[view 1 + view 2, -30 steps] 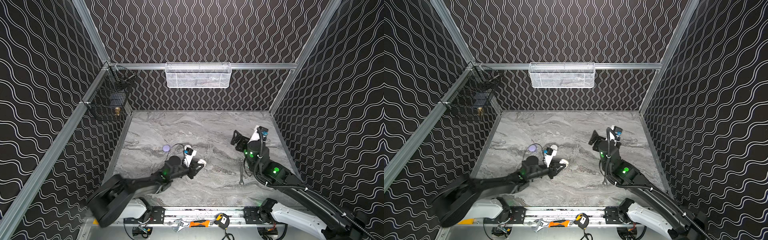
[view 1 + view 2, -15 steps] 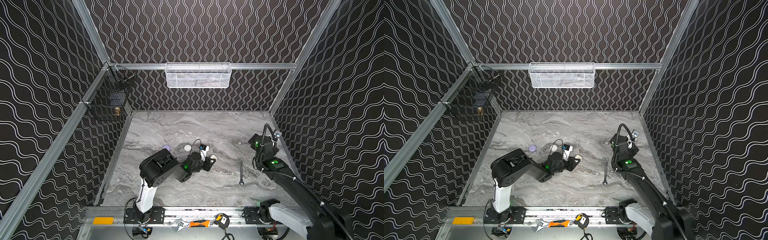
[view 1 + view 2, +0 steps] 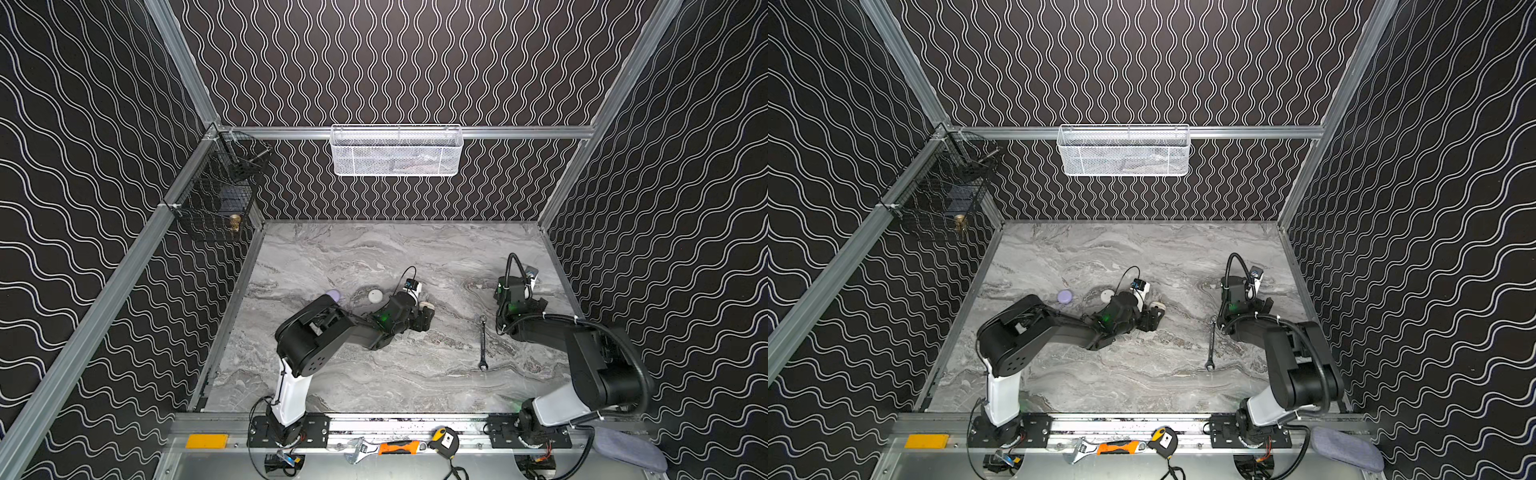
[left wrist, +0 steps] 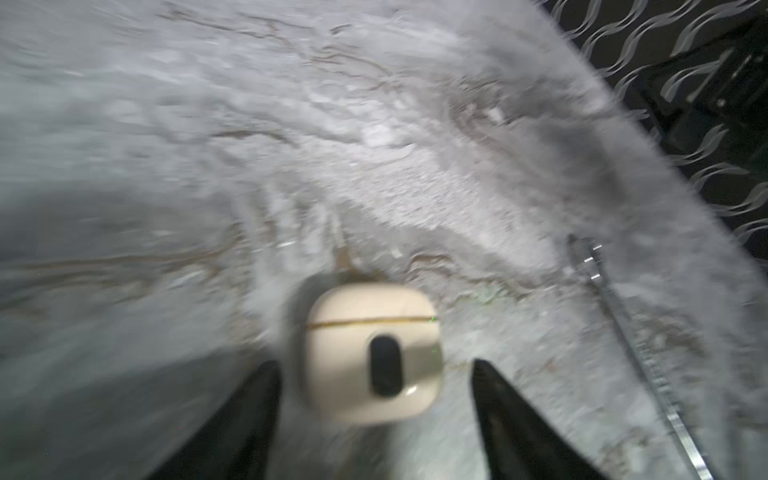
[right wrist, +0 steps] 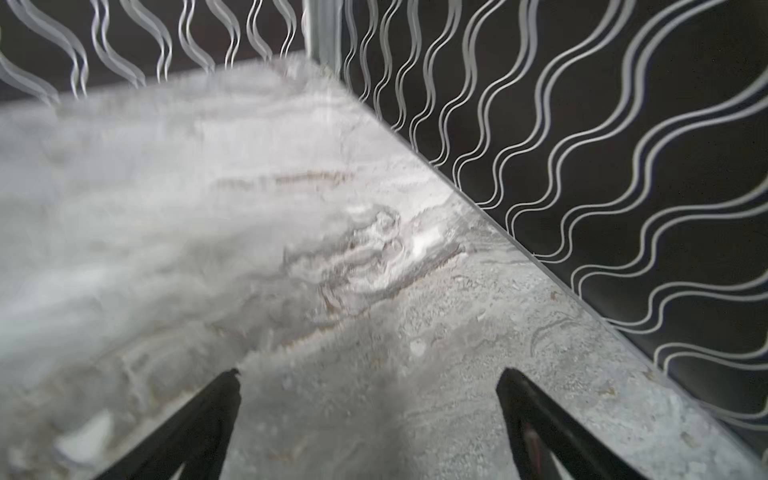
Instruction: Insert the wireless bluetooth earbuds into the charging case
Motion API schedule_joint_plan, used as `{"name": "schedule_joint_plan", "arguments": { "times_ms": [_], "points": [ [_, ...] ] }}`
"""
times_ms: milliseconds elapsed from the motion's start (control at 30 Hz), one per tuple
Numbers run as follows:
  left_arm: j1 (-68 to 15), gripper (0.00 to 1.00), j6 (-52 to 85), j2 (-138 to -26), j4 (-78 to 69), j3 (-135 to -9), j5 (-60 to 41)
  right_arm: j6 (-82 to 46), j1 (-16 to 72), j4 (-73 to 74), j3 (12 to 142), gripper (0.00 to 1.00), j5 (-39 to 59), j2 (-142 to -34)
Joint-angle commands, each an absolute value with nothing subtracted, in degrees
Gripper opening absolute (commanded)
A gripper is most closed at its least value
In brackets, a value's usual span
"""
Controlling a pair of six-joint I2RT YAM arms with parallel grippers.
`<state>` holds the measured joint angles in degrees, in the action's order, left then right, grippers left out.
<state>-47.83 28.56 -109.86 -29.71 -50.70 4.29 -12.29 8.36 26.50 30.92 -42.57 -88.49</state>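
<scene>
The left tool (image 4: 374, 362) is recorded spread wide, nothing gripped. The cream charging case (image 4: 372, 332), lid shut, gold seam, dark oval on front, is found on the table (image 4: 291, 166) between its fingers (image 4: 249, 415), clear of both. The right tool (image 5: 370, 372) is noted likewise spread, empty. Since one second earlier the left elbow has been raised and the right tool drawn rightward.

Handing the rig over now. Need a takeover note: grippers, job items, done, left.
Left gripper: open, jaws either side of the cream case, not gripping; its lid looks shut.
Right gripper: open, empty, over bare table by the right wall.
White case and lavender case sit left of the cream one in both top views; wrench lies nearer the right gripper.
Done: no loose earbuds in any view; probably already cased, unconfirmed.
Left: likely just verify the cases.
</scene>
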Motion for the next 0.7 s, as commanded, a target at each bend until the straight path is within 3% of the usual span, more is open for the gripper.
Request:
{"name": "schedule_joint_plan", "arguments": {
  "times_ms": [0,67,133,200,300,367,500,600,667],
  "points": [
    [-46.67,0.95,22.92,-103.23,-17.13,-51.80,10.74,-3.75,7.07,44.23,27.15,0.99,-36.93,-87.26],
    [-45.06,0.97,21.36,-97.12,-12.57,-51.76,12.61,-3.04,6.41,49.62,23.75,0.99,-34.89,-86.41],
    [-42.80,0.98,19.50,-90.20,-7.57,-51.42,15.59,-0.05,4.46,64.77,18.43,0.99,-29.85,-87.81],
    [-39.21,0.98,17.07,-83.40,-2.93,-51.05,19.42,-3.56,3.89,54.88,20.13,0.99,-27.32,-85.11],
    [-31.50,0.98,12.30,-75.50,-1.94,-46.95,30.08,-0.98,3.08,63.54,17.77,0.99,-25.46,-86.80],
    [-26.15,0.98,4.71,-71.81,-10.28,-39.15,34.31,-2.60,2.87,59.58,18.28,0.99,-23.98,-85.54],
    [-18.37,0.98,-6.15,-71.76,-38.02,-21.73,33.04,-2.35,1.14,62.38,16.54,0.99,-17.12,-85.96],
    [-15.44,0.98,-6.33,-79.55,-48.92,-18.96,25.06,1.10,0.60,83.26,9.01,0.99,-14.34,-90.28],
    [-14.57,0.98,-7.13,-87.27,-53.48,-21.31,30.24,-0.01,1.05,75.75,9.85,1.00,-14.56,-86.82]
  ]
}}
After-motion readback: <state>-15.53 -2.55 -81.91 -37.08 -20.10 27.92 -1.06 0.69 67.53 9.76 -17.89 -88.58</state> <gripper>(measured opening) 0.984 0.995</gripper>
